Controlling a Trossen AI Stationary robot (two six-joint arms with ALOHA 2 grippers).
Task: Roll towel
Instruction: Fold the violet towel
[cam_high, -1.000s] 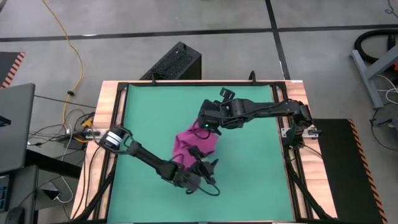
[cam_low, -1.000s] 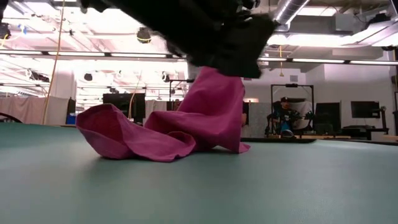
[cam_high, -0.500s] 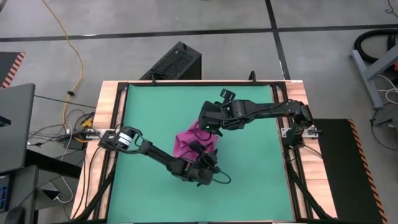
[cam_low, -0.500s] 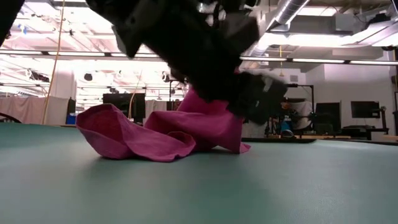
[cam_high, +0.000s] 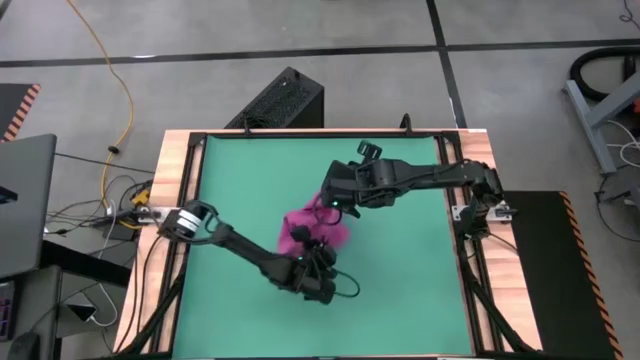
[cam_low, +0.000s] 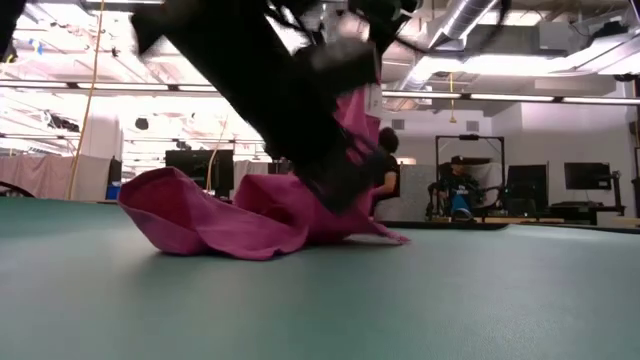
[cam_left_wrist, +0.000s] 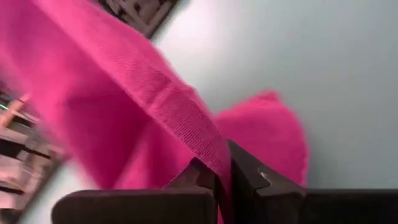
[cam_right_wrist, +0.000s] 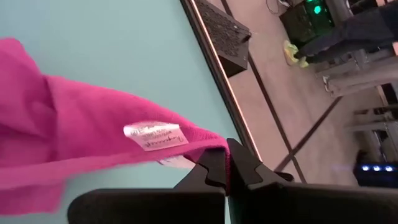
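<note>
Magenta towel (cam_high: 312, 228) lies bunched near the middle of the green mat (cam_high: 240, 180) that covers the worktop, clear of all four edges. Part of the cloth rests on the mat in loose folds (cam_low: 200, 220), and part is lifted off it, rising in a peak toward the arms. Left gripper (cam_left_wrist: 222, 177) reaches in from the left edge toward the middle, at the towel's near side; its two dark fingers (cam_left_wrist: 249, 177) are pinched together on a hemmed edge of the cloth, which runs up from between them. Right gripper (cam_right_wrist: 227, 163) comes in from the right edge and sits over the towel's far side; its fingers (cam_right_wrist: 245, 165) are likewise clamped on a corner of the cloth, close to a small white tag (cam_right_wrist: 155, 135) with printed lettering, which is sewn at that edge. From table height the two arms cross dark and blurred in front of the raised cloth, so which one is nearer cannot be told there. Beyond the mat, a person (cam_low: 455, 190) is seated in the room, and a second figure (cam_low: 385, 165) shows just behind the towel's peak. A black box (cam_high: 280, 100) stands on the floor off the far edge, and a yellow cable (cam_high: 110, 80) trails across the floor past the far left corner.
</note>
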